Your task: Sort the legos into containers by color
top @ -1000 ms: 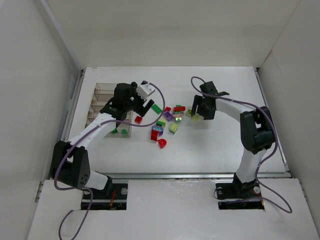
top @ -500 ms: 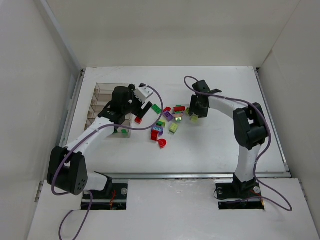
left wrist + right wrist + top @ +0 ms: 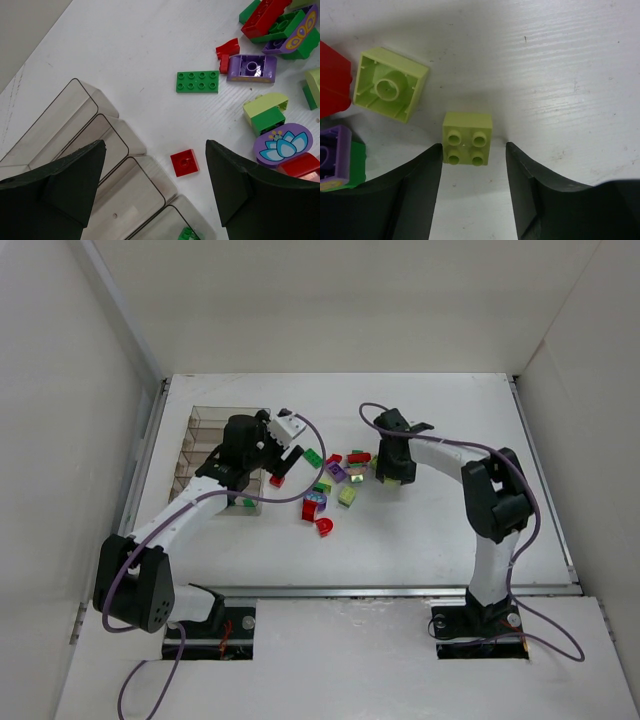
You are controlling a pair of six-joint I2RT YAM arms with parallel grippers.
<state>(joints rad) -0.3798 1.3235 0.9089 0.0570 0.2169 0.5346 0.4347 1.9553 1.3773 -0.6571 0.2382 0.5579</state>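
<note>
Legos in red, green, yellow-green and purple lie in a loose pile (image 3: 340, 475) at mid table. My left gripper (image 3: 283, 458) (image 3: 155, 150) hangs open over the near end of the clear containers (image 3: 200, 455) (image 3: 117, 150). A small red square brick (image 3: 184, 163) (image 3: 277, 480) lies on the table beside them, below the jaws. One green brick (image 3: 187, 234) rests in the nearest compartment. My right gripper (image 3: 391, 473) (image 3: 474, 146) is open and low on the table. A yellow-green four-stud brick (image 3: 467, 137) sits between its tips, the left finger at its edge and the right one apart.
A flat green plate (image 3: 197, 81), a purple arch brick (image 3: 251, 68) and a lotus-printed purple piece (image 3: 282, 144) lie right of the left gripper. An upturned yellow-green brick (image 3: 391, 91) and a red piece (image 3: 332, 82) sit just left of the right gripper. White walls enclose the table.
My right gripper has shifted only slightly at the pile's edge, around the yellow-green brick, and narrowed its jaws. The left arm has shifted slightly; its jaws stay wide.
</note>
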